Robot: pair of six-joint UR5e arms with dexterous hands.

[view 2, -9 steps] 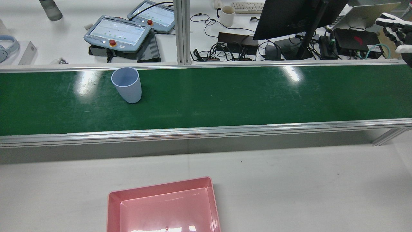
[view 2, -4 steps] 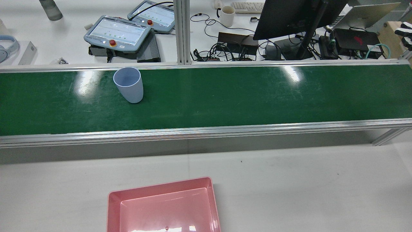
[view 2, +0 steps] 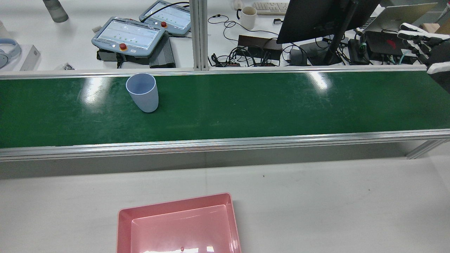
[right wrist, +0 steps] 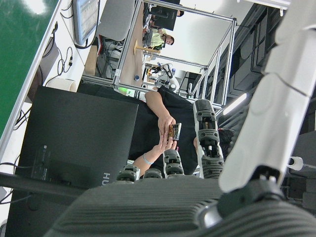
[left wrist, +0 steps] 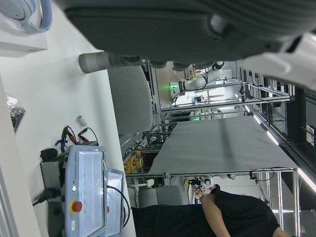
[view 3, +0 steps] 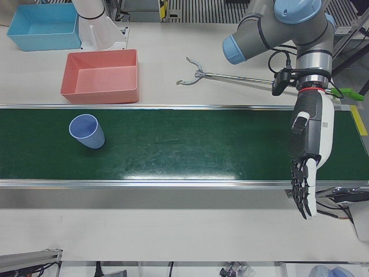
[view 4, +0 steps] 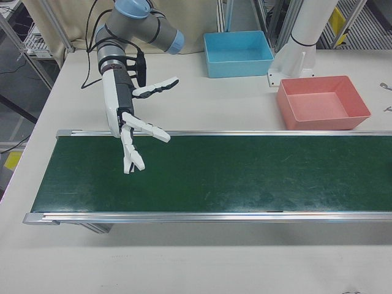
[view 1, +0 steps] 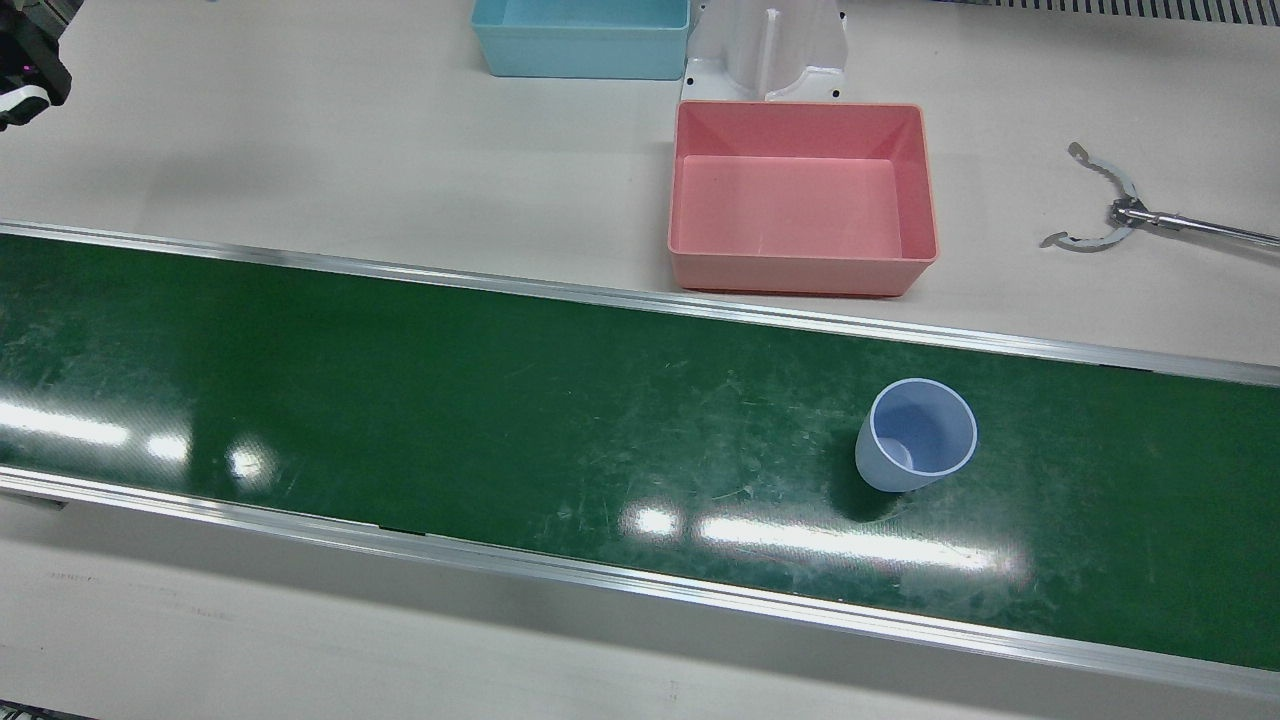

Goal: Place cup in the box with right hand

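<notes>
Cup [view 2: 142, 92]: upright on the green belt [view 2: 246, 105], far left of the right robot hand [view 2: 422, 42].
Right robot hand: fingers spread wide, empty.
Left robot hand [view 3: 305, 173]: nearer the cup's end of the belt, fingers extended, empty.
Box [view 2: 179, 225]: pink, on the near surface, well apart from the cup.

Even overhead lighting with strong glare on the green conveyor belt [view 1: 500, 400].
You see white reflections of ceiling lamps streaked along the belt's near side in the front view and as two patches in the rear view. The blue cup [view 1: 916, 435] throws a short, soft shadow to its lower left. The fixed views are sharp. In both hand views the dark palm close to the lens is blurred, and a bright ceiling strip glares at the right edge.
</notes>
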